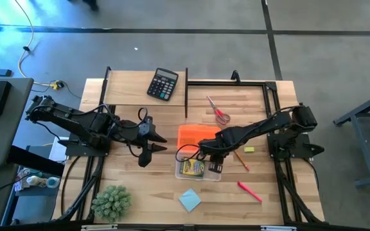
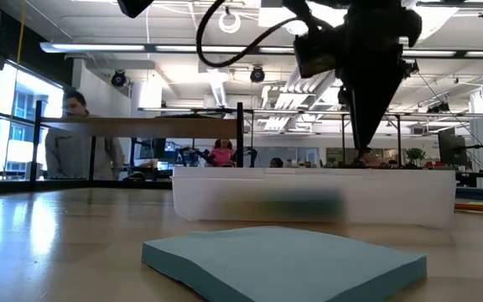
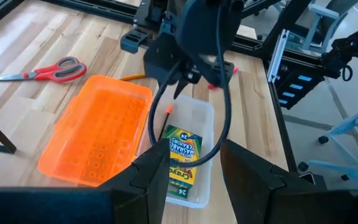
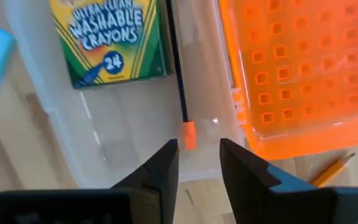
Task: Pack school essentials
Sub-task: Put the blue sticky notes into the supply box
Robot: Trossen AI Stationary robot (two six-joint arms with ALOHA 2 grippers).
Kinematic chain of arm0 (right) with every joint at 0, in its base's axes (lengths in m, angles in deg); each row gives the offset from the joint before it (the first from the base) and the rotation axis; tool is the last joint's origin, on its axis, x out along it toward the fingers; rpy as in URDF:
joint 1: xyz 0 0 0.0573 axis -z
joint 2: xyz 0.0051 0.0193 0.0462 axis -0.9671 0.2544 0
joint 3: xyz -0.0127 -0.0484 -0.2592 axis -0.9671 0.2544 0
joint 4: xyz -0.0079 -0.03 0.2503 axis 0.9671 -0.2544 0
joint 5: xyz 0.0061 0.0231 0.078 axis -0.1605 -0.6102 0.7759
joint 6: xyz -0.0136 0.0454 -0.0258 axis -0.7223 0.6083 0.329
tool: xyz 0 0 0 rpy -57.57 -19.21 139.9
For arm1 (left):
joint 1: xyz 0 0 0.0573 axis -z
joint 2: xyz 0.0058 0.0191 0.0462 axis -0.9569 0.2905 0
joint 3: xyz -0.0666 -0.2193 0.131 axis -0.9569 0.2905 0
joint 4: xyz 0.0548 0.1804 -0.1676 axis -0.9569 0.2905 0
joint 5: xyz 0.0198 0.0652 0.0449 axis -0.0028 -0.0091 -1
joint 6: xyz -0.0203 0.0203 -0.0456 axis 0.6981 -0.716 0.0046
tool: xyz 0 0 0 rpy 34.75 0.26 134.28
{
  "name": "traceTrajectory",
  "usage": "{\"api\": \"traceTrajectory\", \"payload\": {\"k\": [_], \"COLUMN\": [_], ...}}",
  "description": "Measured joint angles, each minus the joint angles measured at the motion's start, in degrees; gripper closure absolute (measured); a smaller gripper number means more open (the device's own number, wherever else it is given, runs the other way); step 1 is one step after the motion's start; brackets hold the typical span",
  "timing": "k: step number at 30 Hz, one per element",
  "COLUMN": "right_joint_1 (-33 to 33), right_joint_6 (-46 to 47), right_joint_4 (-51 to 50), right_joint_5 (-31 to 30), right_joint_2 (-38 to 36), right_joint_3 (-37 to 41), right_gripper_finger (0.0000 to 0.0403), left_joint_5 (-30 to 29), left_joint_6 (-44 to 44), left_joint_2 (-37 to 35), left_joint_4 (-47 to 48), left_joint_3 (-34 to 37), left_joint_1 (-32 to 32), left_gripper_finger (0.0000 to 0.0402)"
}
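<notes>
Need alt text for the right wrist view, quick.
The right gripper, fingers open, hangs over a clear box holding a crayon pack and a black orange-tipped pen. The orange lid lies beside it.

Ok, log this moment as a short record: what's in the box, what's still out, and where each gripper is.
box: clear bin, orange lid open beside it
in box: crayon pack; black pen with orange end
still on table: scissors, pencil, eraser, red pen, blue note pad
right gripper: open, above the box's end, over the pen's orange tip
left gripper: open, left of the box, holding nothing
not packed: calculator, plant
</notes>
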Motion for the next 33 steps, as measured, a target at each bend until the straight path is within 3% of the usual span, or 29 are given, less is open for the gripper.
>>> {"api": "traceTrajectory", "payload": {"k": [8, 20, 33], "right_joint_1": [0.7, -0.4, -6.6], "right_joint_6": [6.5, 20.6, 33.5], "right_joint_4": [-0.2, -3.2, -9.0], "right_joint_5": [-5.4, -13.0, -18.3], "right_joint_2": [-6.3, -16.6, -18.1], "right_joint_3": [0.0, 0.0, 0.0], "right_gripper_finger": [0.0293, 0.0293, 0.0293], "left_joint_5": [0.0, 0.1, 2.7], "left_joint_6": [-0.5, -5.0, 0.3], "left_joint_2": [0.0, 0.0, 1.8], "left_joint_4": [0.0, 0.1, 0.0], "left_joint_3": [0.0, 0.0, 0.0], "left_joint_1": [0.0, -1.5, -1.1], "left_gripper_finger": [0.0267, 0.0222, 0.0221]}}
